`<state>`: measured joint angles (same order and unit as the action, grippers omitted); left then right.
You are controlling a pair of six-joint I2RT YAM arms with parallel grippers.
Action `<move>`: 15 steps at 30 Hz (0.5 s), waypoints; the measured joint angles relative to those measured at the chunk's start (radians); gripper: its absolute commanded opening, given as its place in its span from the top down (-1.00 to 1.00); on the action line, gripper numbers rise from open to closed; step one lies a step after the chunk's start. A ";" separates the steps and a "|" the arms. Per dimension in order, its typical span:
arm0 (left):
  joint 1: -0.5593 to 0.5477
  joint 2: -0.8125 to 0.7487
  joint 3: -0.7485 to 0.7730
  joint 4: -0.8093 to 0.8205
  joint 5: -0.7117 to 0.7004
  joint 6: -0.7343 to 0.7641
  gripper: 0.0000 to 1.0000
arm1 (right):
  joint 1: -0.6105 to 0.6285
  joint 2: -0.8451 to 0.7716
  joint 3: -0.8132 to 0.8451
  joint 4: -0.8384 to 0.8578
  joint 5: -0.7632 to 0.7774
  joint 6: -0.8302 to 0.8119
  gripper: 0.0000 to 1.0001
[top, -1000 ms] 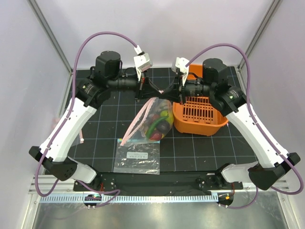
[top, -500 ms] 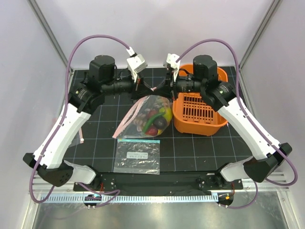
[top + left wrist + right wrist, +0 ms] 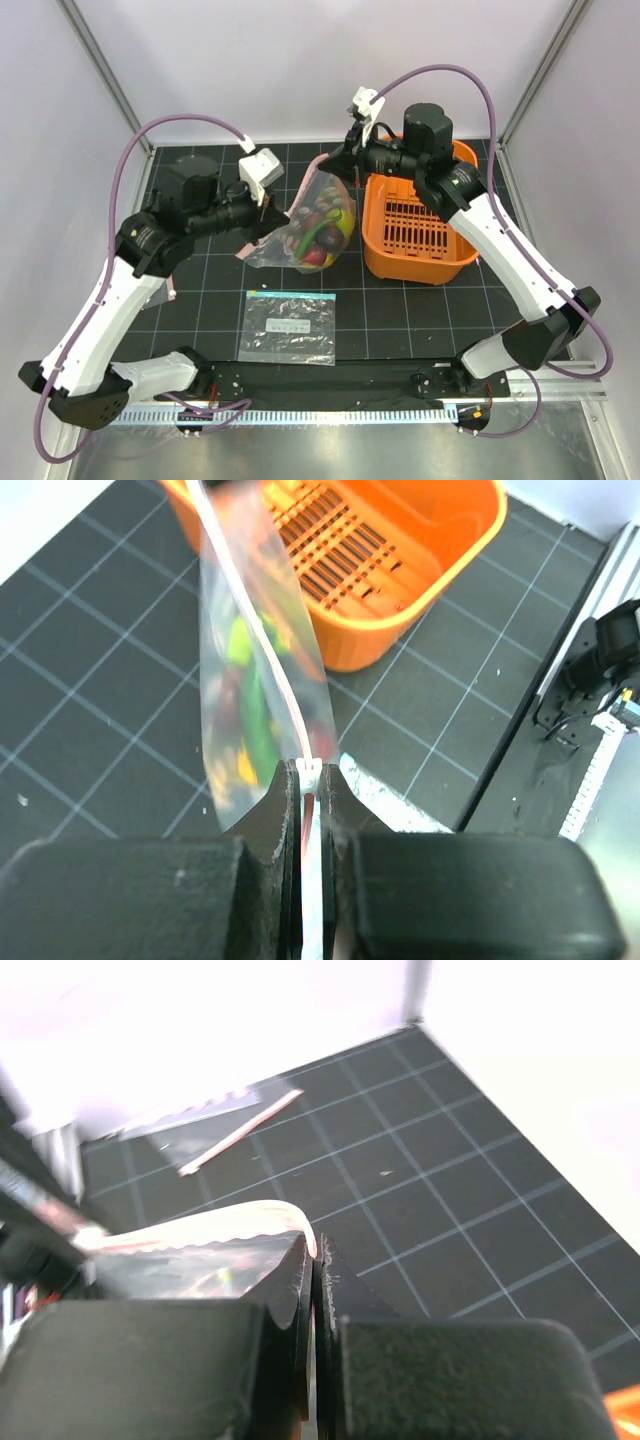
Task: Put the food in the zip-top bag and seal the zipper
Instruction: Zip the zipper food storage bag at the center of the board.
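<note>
Left pincer (image 3: 310, 780): pressed together on the zipper (image 3: 262, 640), partway along it.
Right pincer (image 3: 312, 1252): pressed together on the far-right end of the same mouth edge.
Zip-top bag (image 3: 318, 225): strung between your 2 pincers, just left of the orange basket (image 3: 445, 262).
Food (image 3: 322, 238): inside the bag, sagging in its belly.
Zipper axis: near-left to far-right, pincer to pincer, fairly taut.
Nearer arm: neither; only the right holds an end, so a sealing slide would probably run toward the other pincer.
Seal: you cannot tell whether it is closed along its full length.
</note>
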<state>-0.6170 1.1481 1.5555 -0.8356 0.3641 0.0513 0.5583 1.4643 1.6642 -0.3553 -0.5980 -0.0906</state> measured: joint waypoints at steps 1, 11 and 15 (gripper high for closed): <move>0.000 -0.016 -0.015 -0.005 -0.011 -0.003 1.00 | -0.008 0.006 0.000 0.011 0.020 0.017 0.98; -0.001 -0.108 -0.056 -0.095 -0.093 -0.021 1.00 | -0.058 0.027 0.000 0.090 0.223 0.124 0.98; -0.001 -0.125 -0.060 -0.104 -0.113 -0.025 0.99 | -0.057 0.023 -0.024 0.137 0.234 0.155 0.98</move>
<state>-0.6178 1.0233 1.4960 -0.9398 0.2512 0.0261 0.5011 1.4876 1.6398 -0.2184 -0.3637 0.0643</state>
